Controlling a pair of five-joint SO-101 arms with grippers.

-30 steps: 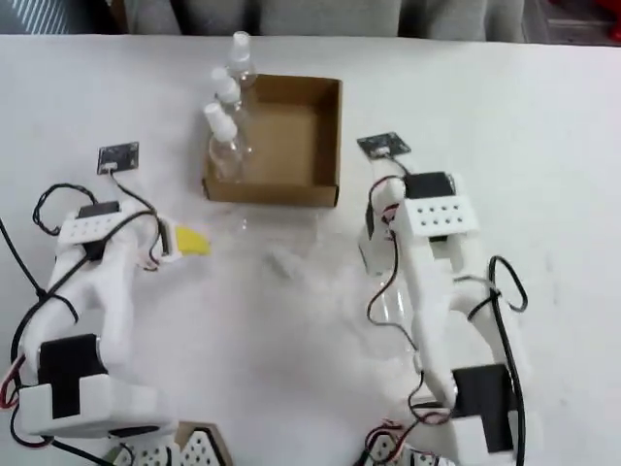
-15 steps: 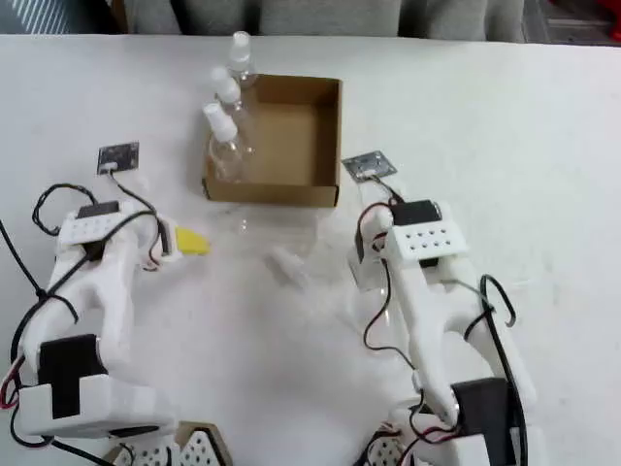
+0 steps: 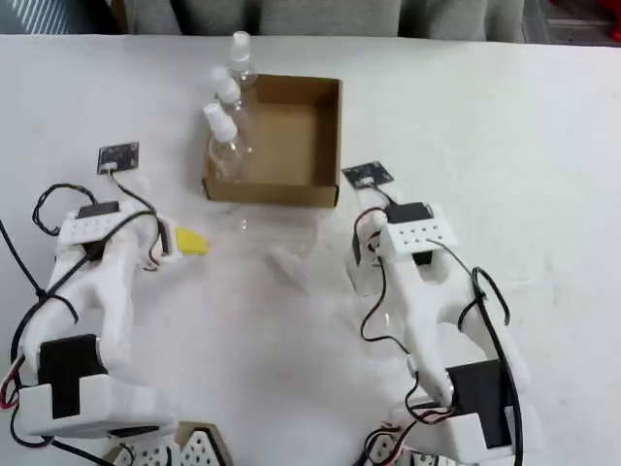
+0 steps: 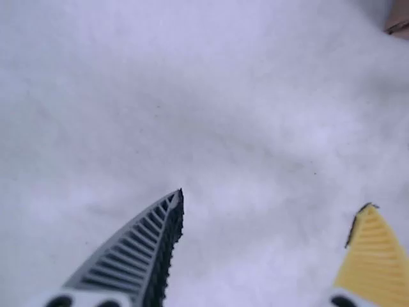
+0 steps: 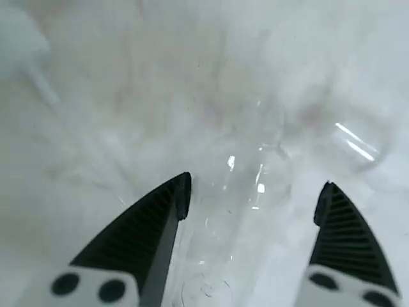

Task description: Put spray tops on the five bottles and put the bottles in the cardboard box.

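Our right gripper (image 5: 252, 192) holds its fingers (image 5: 150, 236) wide astride a clear bottle (image 5: 259, 169), probably lying capless on the counter (image 3: 543, 146); closing off-centre could squirt it away. Left gripper (image 4: 273, 199) gapes wide, near the cardboard box (image 3: 335, 136).

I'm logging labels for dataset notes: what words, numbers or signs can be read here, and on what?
No text can be read in any view.
The cardboard box: plain, no print visible.
The bottles: clear, no label visible.
The small dark boards by the arms: any marks too blurred to read.
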